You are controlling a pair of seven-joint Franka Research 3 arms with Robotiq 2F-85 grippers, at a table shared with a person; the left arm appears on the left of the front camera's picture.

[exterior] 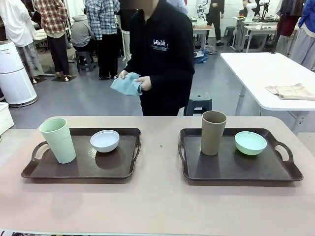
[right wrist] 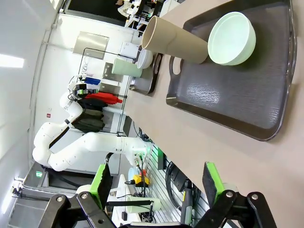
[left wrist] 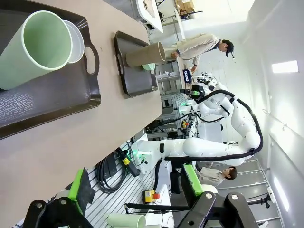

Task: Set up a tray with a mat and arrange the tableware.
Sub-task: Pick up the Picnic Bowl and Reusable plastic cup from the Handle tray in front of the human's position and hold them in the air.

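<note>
My left hand [left wrist: 135,192] is wide open and holds nothing. My right hand [right wrist: 156,185] is wide open and empty too. Out on the desk [exterior: 157,206] sit two dark trays. The left tray [exterior: 93,169] has the pale green cup [exterior: 58,140] standing up, with the white bowl [exterior: 105,140] near it. The right tray [exterior: 236,169] has the brown cup [exterior: 213,132] standing up, with the mint green bowl [exterior: 250,142] just beside it. Across the desk a person [exterior: 162,59] holds a blue cloth [exterior: 126,83].

The left gripper [left wrist: 134,183] and the right gripper [right wrist: 156,183] both have their fingers spread wide, gripping nothing.
</note>
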